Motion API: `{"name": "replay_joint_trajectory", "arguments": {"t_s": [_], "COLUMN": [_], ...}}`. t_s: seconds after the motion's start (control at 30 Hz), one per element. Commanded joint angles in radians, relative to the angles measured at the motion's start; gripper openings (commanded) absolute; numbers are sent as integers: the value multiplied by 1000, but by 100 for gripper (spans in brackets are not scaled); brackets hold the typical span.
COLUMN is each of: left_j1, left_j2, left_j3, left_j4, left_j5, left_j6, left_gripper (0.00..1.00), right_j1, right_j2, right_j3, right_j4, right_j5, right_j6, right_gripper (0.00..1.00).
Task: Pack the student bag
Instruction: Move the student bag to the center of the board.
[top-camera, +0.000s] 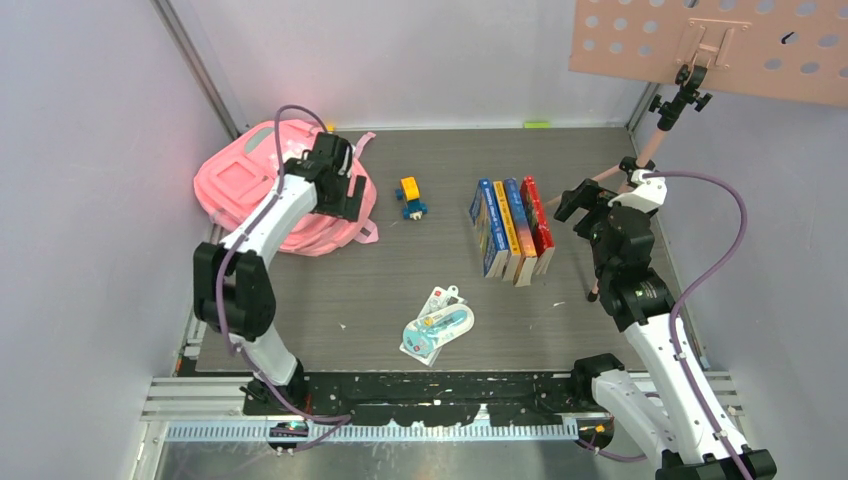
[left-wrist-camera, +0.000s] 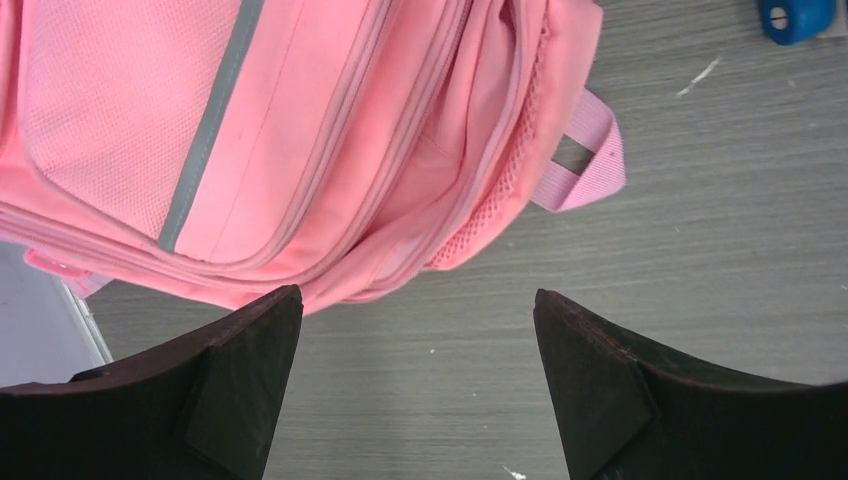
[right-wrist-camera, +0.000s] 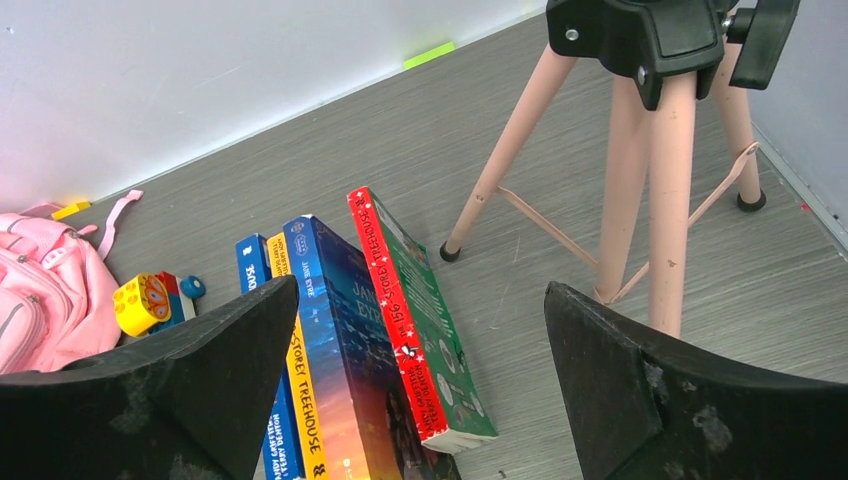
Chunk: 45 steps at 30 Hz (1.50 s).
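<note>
The left gripper (left-wrist-camera: 417, 300) was held wide open and empty over the table (left-wrist-camera: 700, 250) just beside the pink student bag (left-wrist-camera: 300, 130), laid at the far left, and the right gripper (right-wrist-camera: 422, 290) was spread wide, empty, beside the books (right-wrist-camera: 340, 340)

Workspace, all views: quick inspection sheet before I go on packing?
Surface: grey wood-grain table, a few white flecks.
Job's things: student bag lying far left, one compartment looks open.
Clutter: row of books leaning mid-right; yellow-blue toy; packaged item near centre.
Grippers: left gripper open, empty, at the bag's edge; right gripper open, empty, by the books.
Cables: purple cable looped along each arm.
Surroundings: pink tripod carrying perforated board, far right.
</note>
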Motion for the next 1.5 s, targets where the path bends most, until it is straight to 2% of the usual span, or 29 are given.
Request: {"name": "replay_joint_trajectory", "arguments": {"t_s": [0.0,0.1,0.27,0.47,0.57,0.63,0.67,0.77,0.8,0.93,1.07,1.1,1.3,1.47], "left_j1": [4,4,4,4,4,4,4,4,4,4,3,4,4,4], "left_j2": [81,130,142,172,195,206,209,172,136,-65,-220,-248,-344,-368], "left_j3": [71,63,19,4,12,15,19,10,-9,-130,-159,-164,-241,-251], "left_j4": [-20,24,85,98,87,83,78,87,108,241,241,238,305,283], "left_j5": [-65,-68,47,54,61,61,64,38,35,99,185,245,578,610], "left_j6": [26,27,40,47,43,42,41,23,18,-3,-48,-60,-143,-174], "left_gripper": [89,91,90,83,75,64,54,5,0,0,0,0,0,0], "right_j1": [2,2,2,2,2,2,2,2,2,2,2,1,2,37], "right_j2": [1,3,6,13,13,13,14,14,13,13,45,57,91,140], "right_j3": [12,12,11,12,12,11,12,16,17,17,40,46,98,167], "right_j4": [28,29,28,25,23,22,21,8,5,11,-5,-16,-66,-115], "right_j5": [28,27,37,41,45,52,57,79,82,62,16,6,-92,-248], "right_j6": [-4,-2,-4,-2,-2,-2,-1,-2,-3,-6,-17,-17,14,36], "right_gripper": [100,100,100,100,100,100,100,100,100,100,100,100,100,100]}}
